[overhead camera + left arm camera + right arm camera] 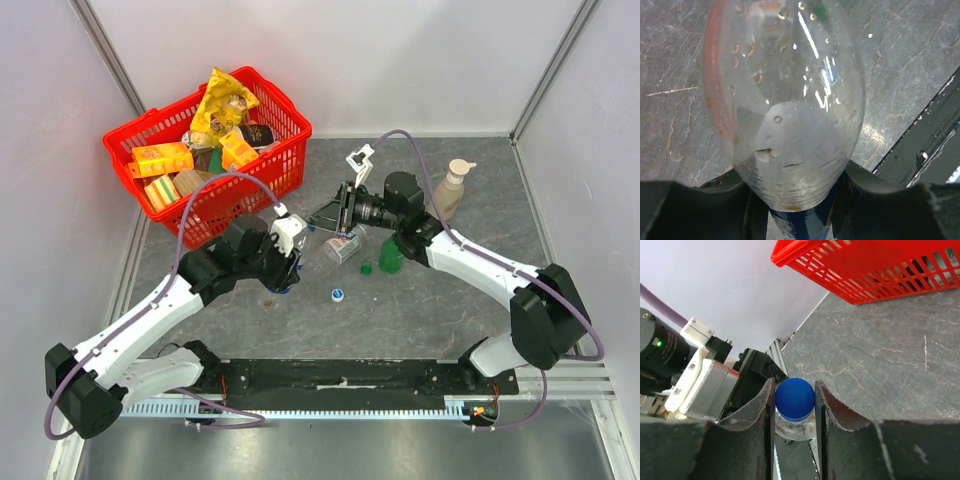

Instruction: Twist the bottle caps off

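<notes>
Plainly, the work at this moment is on the blue cap (795,399), which sits on the neck of a clear bottle (330,250) held off the surface (450,300) between the two arms, roughly at the middle of the scene and just in front of the red basket (290,130). The right pincer (794,386) is pinching that cap, one finger pressed to each side of its rim. The left pincer (795,190) is clamped round the bottle's body at the blue label. A green cap (366,268) and a second, loose blue cap (338,294) lie on the surface just beside the green bottle (390,256), so this looks like the last of the three to come off. The bottle seems empty or nearly so. It should therefore be light, but its thin clear wall is likely to dent and slip under a hard squeeze, and it may turn along with the cap unless it is braced firmly. The labelled band or the stiffer shoulder near the neck gives a better hold than the soft middle. The cap itself is small, hard and probably ribbed, which helps the grip. It is best taken squarely across its widest part and low on the skirt, so the fingers do not ride up and pop off the rounded top. Once the thread lets go, the cap could drop and roll, being so light.
</notes>
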Action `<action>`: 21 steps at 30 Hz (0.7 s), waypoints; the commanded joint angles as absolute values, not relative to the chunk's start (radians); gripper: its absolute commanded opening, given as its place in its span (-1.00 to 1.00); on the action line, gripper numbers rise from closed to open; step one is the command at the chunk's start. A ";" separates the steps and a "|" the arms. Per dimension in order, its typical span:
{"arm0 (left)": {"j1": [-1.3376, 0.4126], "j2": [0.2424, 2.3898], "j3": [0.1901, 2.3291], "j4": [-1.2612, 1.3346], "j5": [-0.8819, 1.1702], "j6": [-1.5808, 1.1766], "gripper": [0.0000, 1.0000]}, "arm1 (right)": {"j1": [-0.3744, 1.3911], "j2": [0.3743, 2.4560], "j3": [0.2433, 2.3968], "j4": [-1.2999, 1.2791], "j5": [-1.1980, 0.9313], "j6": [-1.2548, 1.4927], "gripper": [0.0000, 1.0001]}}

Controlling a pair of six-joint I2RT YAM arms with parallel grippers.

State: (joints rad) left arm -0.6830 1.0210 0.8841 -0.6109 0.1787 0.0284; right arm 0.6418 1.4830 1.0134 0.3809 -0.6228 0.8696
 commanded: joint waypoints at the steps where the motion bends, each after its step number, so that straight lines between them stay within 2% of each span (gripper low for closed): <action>1: -0.681 0.980 0.931 -0.584 0.261 0.075 -0.95 | 0.664 1.404 1.005 0.474 -0.759 0.822 -1.00; 11: -0.681 0.933 0.976 -0.610 0.622 0.124 -0.96 | 0.664 1.310 0.977 0.457 -0.850 0.713 -1.00; 21: -0.681 0.884 1.049 -0.638 0.873 0.150 -0.96 | 0.664 1.223 0.950 0.465 -0.922 0.641 -1.00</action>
